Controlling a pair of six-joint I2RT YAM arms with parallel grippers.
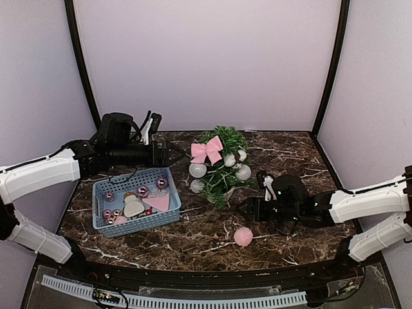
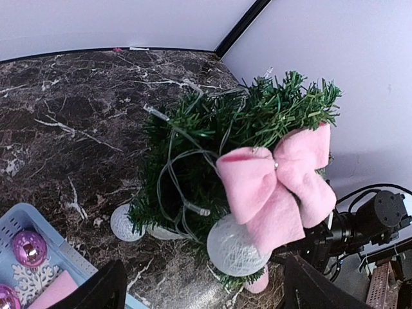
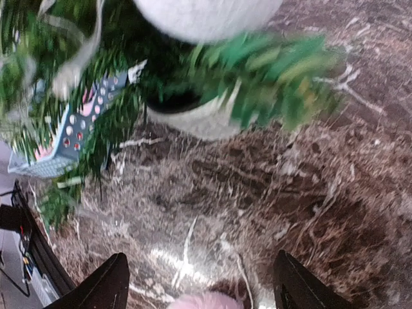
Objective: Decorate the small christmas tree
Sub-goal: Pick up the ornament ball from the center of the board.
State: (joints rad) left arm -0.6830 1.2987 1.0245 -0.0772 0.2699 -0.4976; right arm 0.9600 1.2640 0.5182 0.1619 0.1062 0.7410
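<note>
Right gripper hangs wide open and empty just beside the small christmas tree, mid-table; left gripper also gapes empty. Tree looks light and tippy, its needles soft and springy; the stiff white pot seems the firmest hold.

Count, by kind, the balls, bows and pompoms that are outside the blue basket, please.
White balls on the small christmas tree: 5, as seen from above
Pink bow: 1
Pink pompom: 1
Total: 7
</note>
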